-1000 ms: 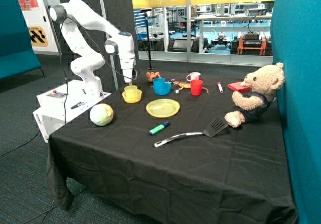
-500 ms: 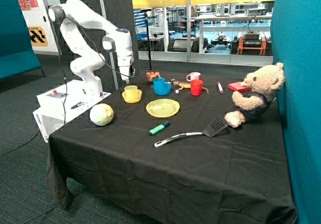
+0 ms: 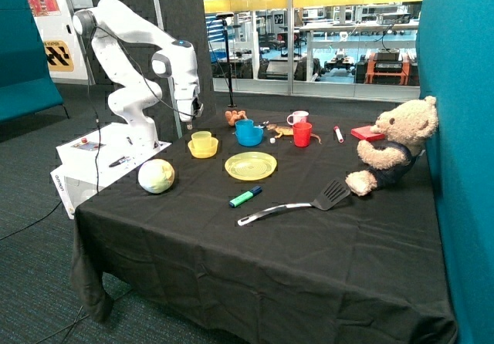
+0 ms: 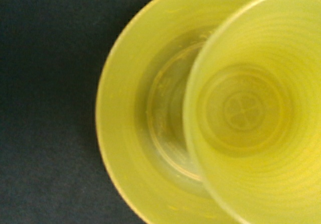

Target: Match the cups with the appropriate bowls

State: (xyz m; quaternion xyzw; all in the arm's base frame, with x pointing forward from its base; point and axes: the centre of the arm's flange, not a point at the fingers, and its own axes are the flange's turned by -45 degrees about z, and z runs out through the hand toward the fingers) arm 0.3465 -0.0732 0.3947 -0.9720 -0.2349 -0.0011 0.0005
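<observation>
Pincer [image 3: 190, 117] hung above the yellow cup [image 3: 201, 139], holding nothing; couldn't tell if spread or pressed together. Cup stood upright, off-centre in the yellow bowl [image 3: 192, 150], far-left on the surface [image 3: 309, 236]. Blue cup [image 3: 244, 126] sat in the blue bowl [image 3: 250, 138], right of it. Likely light, stiff, slick plastic; best pinched across the rim wall.

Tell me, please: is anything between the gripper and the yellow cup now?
Nothing visible is. The gripper hangs in open air above the yellow cup, which stands upright inside the yellow bowl. The wrist view looks straight down into the cup with no object in front of it.
</observation>
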